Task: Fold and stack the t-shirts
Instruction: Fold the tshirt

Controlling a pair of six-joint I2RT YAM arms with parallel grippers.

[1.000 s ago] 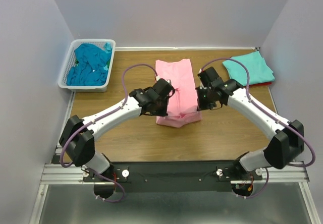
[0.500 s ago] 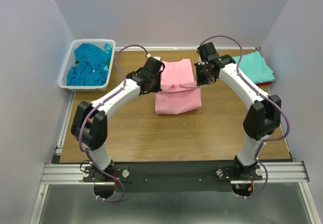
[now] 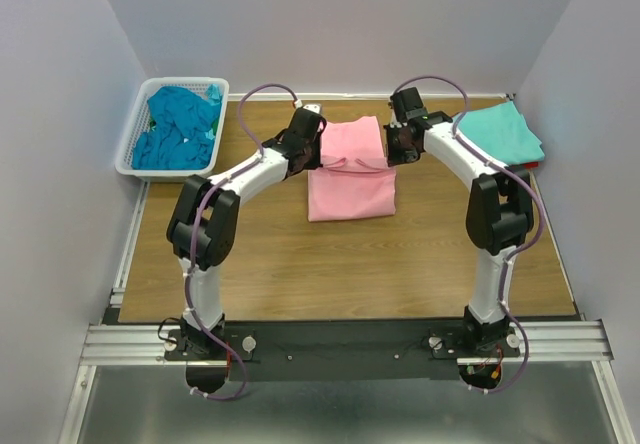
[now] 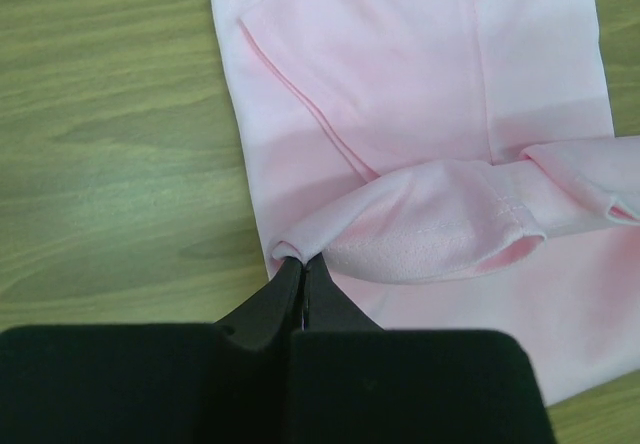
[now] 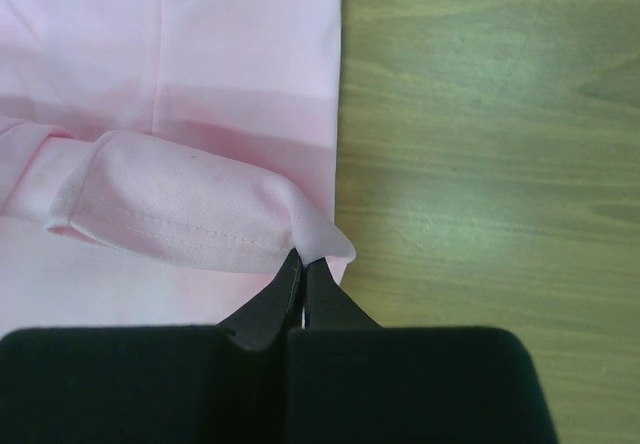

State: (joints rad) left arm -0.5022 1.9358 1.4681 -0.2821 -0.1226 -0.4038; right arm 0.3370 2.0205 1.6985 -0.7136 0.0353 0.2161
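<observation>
A light pink t-shirt (image 3: 350, 194) lies folded at the middle of the wooden table, toward the back. My left gripper (image 3: 312, 156) is shut on the left corner of its lifted hem, and my right gripper (image 3: 392, 152) is shut on the right corner. The left wrist view shows the left gripper (image 4: 302, 261) pinching a fold of pink t-shirt (image 4: 420, 84), with the hem doubled back over the shirt's body. In the right wrist view my right gripper (image 5: 303, 261) nips the other corner of the pink t-shirt (image 5: 230, 44) just above the wood.
A folded light aqua t-shirt (image 3: 497, 132) lies at the back right on a red one (image 3: 530, 167), of which only an edge shows. A white lattice basket (image 3: 128, 156) at the back left holds crumpled teal-blue t-shirts (image 3: 180, 124). Grey walls close in three sides.
Both grippers have carried the pink shirt's near hem away from the arm bases toward the back, doubling the shirt over itself. The shirt now looks shorter. Both arms are stretched further out.
</observation>
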